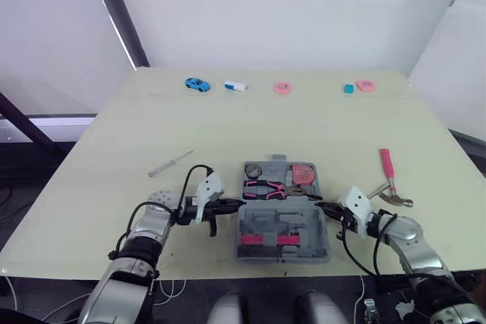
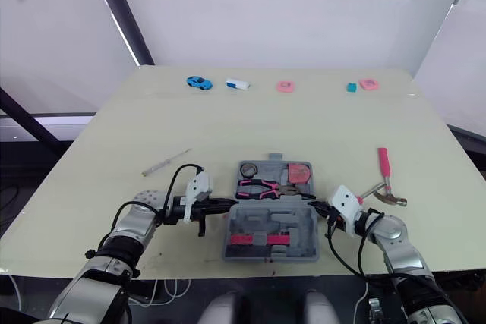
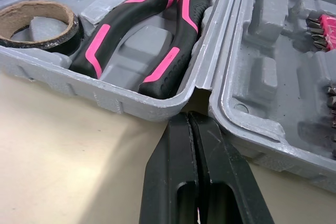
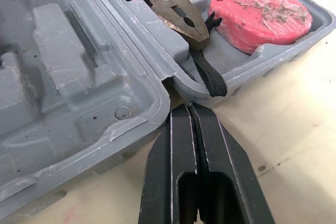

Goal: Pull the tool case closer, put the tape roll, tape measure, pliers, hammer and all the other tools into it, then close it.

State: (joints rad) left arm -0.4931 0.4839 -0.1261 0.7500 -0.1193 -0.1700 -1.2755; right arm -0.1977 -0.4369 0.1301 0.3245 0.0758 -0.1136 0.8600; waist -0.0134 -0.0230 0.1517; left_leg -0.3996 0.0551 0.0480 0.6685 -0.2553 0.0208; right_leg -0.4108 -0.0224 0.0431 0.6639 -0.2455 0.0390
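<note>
The grey tool case lies open near the table's front edge. Its far half holds the tape roll, the pink-handled pliers and the pink tape measure. Its near half carries pink bit holders. My left gripper is shut, its tips at the hinge gap on the case's left side. On the case's right side my right gripper is shut at the hinge gap too. The pink-handled hammer lies on the table right of the case. A screwdriver lies to the left.
Along the table's far edge sit a blue toy car, a white and blue piece, a pink piece, a teal block and another pink piece. The table's front edge is just in front of the case.
</note>
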